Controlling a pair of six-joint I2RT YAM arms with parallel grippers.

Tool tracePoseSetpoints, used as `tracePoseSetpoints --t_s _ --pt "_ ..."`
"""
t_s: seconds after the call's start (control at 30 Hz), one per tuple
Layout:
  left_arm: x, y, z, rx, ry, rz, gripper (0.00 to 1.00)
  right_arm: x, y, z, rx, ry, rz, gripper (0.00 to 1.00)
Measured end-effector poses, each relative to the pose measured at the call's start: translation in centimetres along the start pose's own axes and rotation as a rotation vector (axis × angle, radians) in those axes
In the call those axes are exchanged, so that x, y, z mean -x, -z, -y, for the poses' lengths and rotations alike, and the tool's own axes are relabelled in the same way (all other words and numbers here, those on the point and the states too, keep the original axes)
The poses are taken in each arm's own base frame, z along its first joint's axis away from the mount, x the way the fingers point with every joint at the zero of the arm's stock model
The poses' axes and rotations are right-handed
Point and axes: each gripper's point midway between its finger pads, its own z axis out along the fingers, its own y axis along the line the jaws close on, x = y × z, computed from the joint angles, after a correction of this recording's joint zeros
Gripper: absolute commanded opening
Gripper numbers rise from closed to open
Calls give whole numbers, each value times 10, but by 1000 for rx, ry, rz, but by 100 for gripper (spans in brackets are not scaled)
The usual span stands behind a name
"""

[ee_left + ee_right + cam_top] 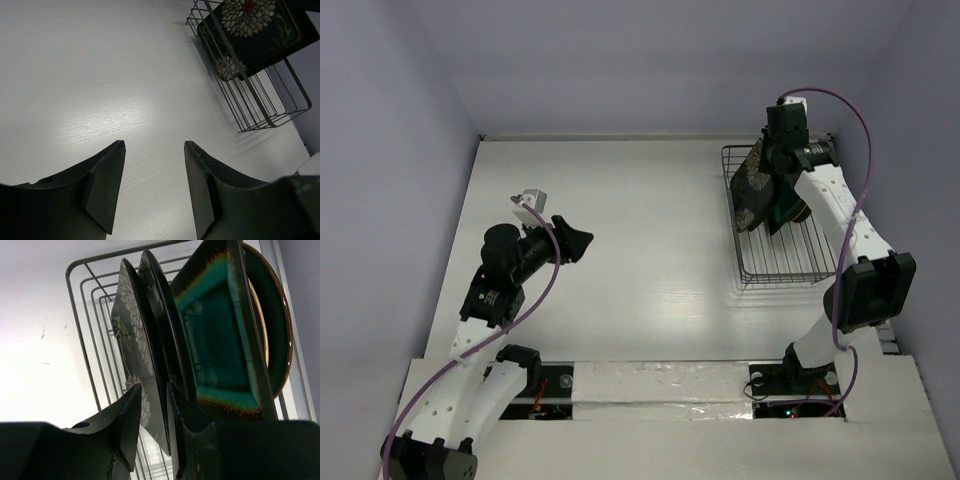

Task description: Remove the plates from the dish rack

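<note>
White worktop inside a pale, boxed-in enclosure

The worktop (640, 240) is matt white with a faint wood grain and takes up most of the overhead frame, with a soft bright glare near its centre. Plain lilac-grey walls (650, 70) close it in along the top, left and right of the frame. Along the bottom edge a crinkled, shiny white strip (660, 385) runs across the centre of the frame. In the right wrist view a few small dark specks (44, 332) mark the white surface at the left of the frame. The left wrist view shows one tiny speck (153, 34) near the top centre.
</note>
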Motion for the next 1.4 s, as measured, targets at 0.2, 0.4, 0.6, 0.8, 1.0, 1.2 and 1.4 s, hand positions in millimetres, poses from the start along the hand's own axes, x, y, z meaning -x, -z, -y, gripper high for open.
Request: tracePoseSetpoints --t_s 0.2,0.4,0.6,0.8,1.0,1.2,1.4 --pt "0 0 0 1 -2 1 53 -5 -13 -1 -21 29 -28 32" --pt "0 0 -1 5 -4 2 54 -17 -37 -2 -64 63 -78 33" --pt "0 0 -1 5 -5 2 54 -31 -52 0 -104 101 -117 30" --pt "0 0 0 4 -5 2 54 -28 -46 -4 -135 200 -96 0" --pt "0 0 0 4 -5 2 55 -26 -32 -15 -148 283 -83 0" --pt "0 0 0 0 -7 1 68 -13 -16 -14 -165 297 -59 0" --pt "0 0 1 -3 -9 -1 71 30 52 -6 -112 213 93 0"
